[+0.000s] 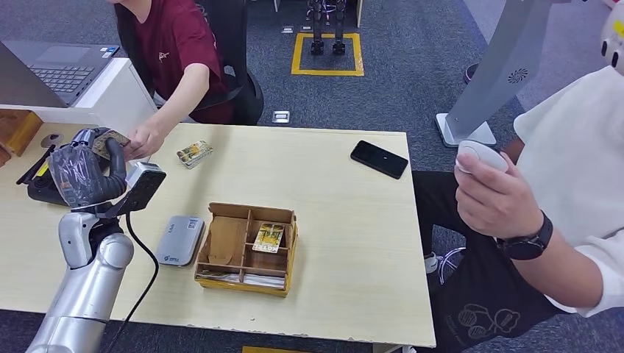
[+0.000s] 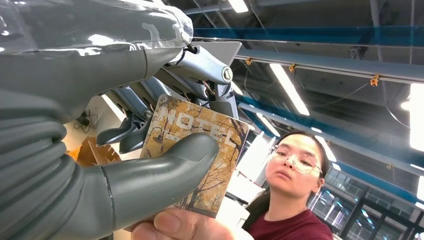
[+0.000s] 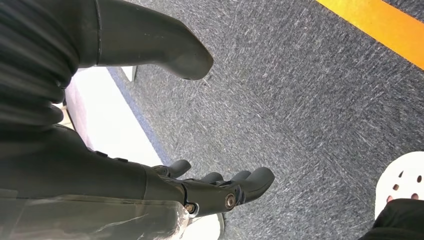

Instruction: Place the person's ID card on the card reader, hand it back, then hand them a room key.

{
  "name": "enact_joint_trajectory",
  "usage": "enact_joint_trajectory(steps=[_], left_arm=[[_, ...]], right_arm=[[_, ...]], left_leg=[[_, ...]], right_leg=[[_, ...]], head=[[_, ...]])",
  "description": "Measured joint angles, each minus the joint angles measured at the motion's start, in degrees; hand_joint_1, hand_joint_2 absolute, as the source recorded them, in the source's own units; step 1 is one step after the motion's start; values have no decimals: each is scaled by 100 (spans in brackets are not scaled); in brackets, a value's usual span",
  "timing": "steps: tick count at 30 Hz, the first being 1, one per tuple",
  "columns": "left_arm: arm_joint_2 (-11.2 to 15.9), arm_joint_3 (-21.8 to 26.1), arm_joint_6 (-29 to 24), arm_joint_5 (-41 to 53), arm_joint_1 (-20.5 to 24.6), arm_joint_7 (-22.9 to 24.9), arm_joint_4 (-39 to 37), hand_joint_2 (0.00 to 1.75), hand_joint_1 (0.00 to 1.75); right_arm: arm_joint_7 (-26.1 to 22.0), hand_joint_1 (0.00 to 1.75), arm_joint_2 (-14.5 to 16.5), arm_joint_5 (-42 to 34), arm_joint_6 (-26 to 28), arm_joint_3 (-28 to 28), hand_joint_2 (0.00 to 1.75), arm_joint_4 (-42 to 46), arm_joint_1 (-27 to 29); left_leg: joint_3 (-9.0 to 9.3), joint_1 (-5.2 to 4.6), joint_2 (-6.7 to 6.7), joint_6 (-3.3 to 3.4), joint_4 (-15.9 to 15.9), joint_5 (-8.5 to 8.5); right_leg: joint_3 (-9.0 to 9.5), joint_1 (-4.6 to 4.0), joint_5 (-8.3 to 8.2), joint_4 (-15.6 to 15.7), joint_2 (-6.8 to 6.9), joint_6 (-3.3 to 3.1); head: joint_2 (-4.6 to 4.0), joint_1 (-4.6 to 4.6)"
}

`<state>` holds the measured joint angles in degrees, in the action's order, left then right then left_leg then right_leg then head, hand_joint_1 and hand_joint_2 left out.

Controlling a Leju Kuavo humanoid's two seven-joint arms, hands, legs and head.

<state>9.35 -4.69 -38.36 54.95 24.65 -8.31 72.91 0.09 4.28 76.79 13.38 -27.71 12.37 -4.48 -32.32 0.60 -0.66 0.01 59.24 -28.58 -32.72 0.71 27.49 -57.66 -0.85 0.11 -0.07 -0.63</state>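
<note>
1. Nearest the lens in the left wrist view, the left hand (image 2: 150,145) pinches a room key (image 2: 197,157) between its thick thumb and its darker fingers (image 2: 135,125); the card's printed face reads "HOTEL".
2. Pressing on the free lower edge of that key is the person's hand (image 2: 180,225), so the card appears to be mid-handover and what matters next is the thumb letting go.
3. From the head view, the left hand (image 1: 84,173) is raised beyond the card reader (image 1: 179,240), toward the seated person (image 1: 173,44), whose hand (image 1: 143,140) meets it at the key.
4. Another card (image 1: 195,154) lies flat on the bench (image 1: 346,235) just beside that meeting point, on the reader's far side; whether it is the ID card I cannot tell.
5. Right of the reader stands a wooden box (image 1: 246,250) with one more card (image 1: 268,237) in a back compartment.
6. Hanging over the carpet, the right hand (image 3: 200,190) holds nothing, fingers loosely apart, and is the nearer one.
</note>
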Motion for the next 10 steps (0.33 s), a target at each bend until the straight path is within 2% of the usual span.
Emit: enact_joint_trajectory(steps=[6, 7, 9, 10], left_arm=[[0, -1, 3, -23, 0, -11, 0, 175, 175], [0, -1, 3, -25, 0, -11, 0, 175, 163], [0, -1, 36, -98, 0, -40, 0, 175, 75], [0, -1, 48, -123, 0, -50, 0, 175, 42]], right_arm=[[0, 0, -4, 2, 0, 0, 175, 0, 1], [0, 0, -5, 2, 0, 0, 175, 0, 1], [-2, 0, -7, 2, 1, 0, 175, 0, 1], [-2, 0, -7, 2, 1, 0, 175, 0, 1]], left_leg=[[-1, 0, 0, 0, 0, 0], [-1, 0, 0, 0, 0, 0], [-1, 0, 0, 0, 0, 0], [-1, 0, 0, 0, 0, 0]], right_leg=[[-2, 0, 0, 0, -1, 0], [-2, 0, 0, 0, -1, 0], [-2, 0, 0, 0, -1, 0], [-2, 0, 0, 0, -1, 0]], head=[[0, 0], [0, 0], [0, 0], [0, 0]])
